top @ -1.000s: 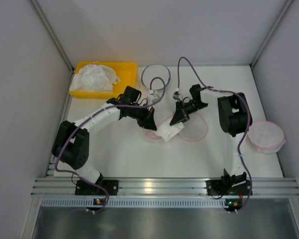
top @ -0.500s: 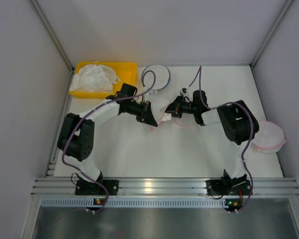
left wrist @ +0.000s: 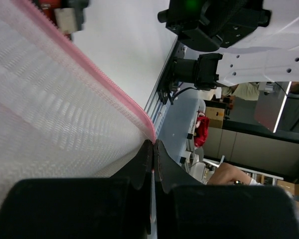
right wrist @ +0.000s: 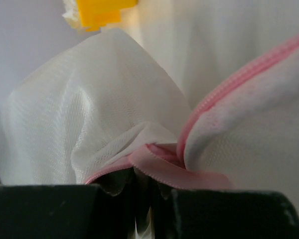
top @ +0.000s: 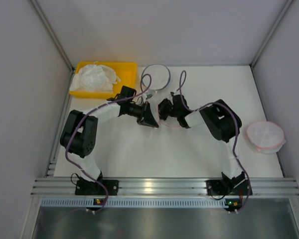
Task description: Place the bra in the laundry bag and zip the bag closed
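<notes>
From above, the left gripper [top: 150, 118] and right gripper [top: 164, 109] sat nose to nose at centre. Left wrist: fingers pinched the pink-zipped round white mesh laundry bag [left wrist: 55, 99]. Right wrist: fingers pinched its rim; the soft white fabric bra was indistinguishable, probably inside. Likely zipping: anchor one side, draw the zip.

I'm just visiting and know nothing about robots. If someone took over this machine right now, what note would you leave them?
The left end effector is shut on the pink rim of the laundry bag.
The right end effector is shut on the same rim, facing it.
The bra is not visible; I cannot tell whether it is inside.
Done: bag gripped by both.
Left: confirm the bra is in, then close the zip.
</notes>
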